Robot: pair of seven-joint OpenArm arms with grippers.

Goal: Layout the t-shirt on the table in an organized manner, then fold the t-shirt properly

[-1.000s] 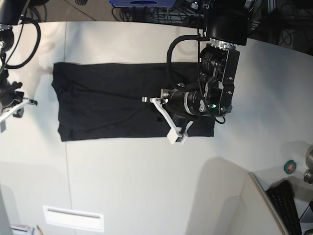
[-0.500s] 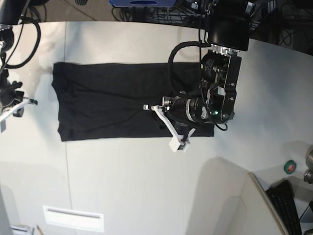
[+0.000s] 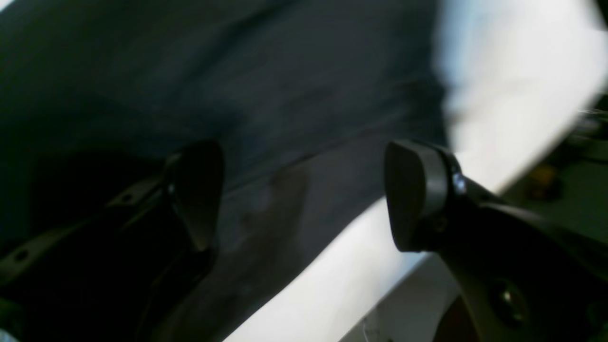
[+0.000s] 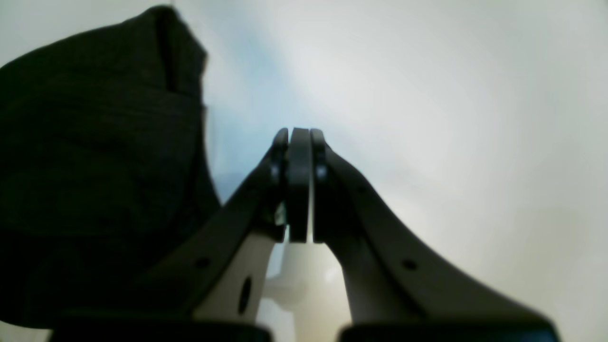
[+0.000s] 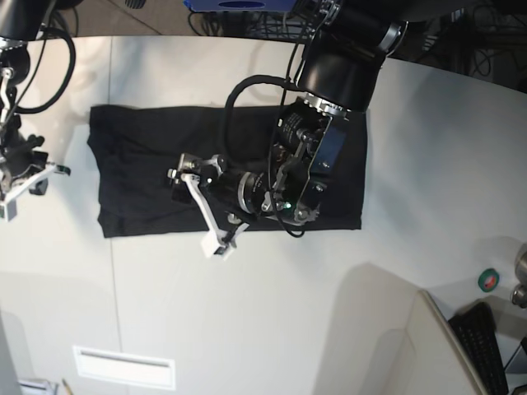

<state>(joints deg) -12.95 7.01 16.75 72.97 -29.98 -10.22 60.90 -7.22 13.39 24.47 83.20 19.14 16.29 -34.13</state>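
Left wrist view: the left hand point(image 3: 304, 194) stands wide open, its two dark pads well apart; the left pad point(image 3: 197, 190) lies over the black t-shirt point(image 3: 237, 95), the right pad point(image 3: 413, 194) sits above the shirt's edge where cloth meets the pale surface point(image 3: 498, 95). The picture is blurred, but neither pad touches the cloth. Nothing lies between the pads but the fabric below.

Right wrist view: the right hand point(image 4: 299, 185) is closed, its pads pressed together with nothing between them. It hangs over bare off-white surface point(image 4: 451, 118). A bunched edge of the t-shirt point(image 4: 95, 166) rises at the left of the frame, just beside the hand but apart from its tips.

Base view: the t-shirt point(image 5: 140, 164) lies flat as a long black rectangle on the surface point(image 5: 247, 313), print side not showing. The left hand point(image 5: 202, 206), dark fingers spread, reaches over the shirt's lower middle, only its white bracket past the lower hem. The right hand point(image 5: 33, 174) sits at the frame's left edge, beside the shirt's short end, over bare surface
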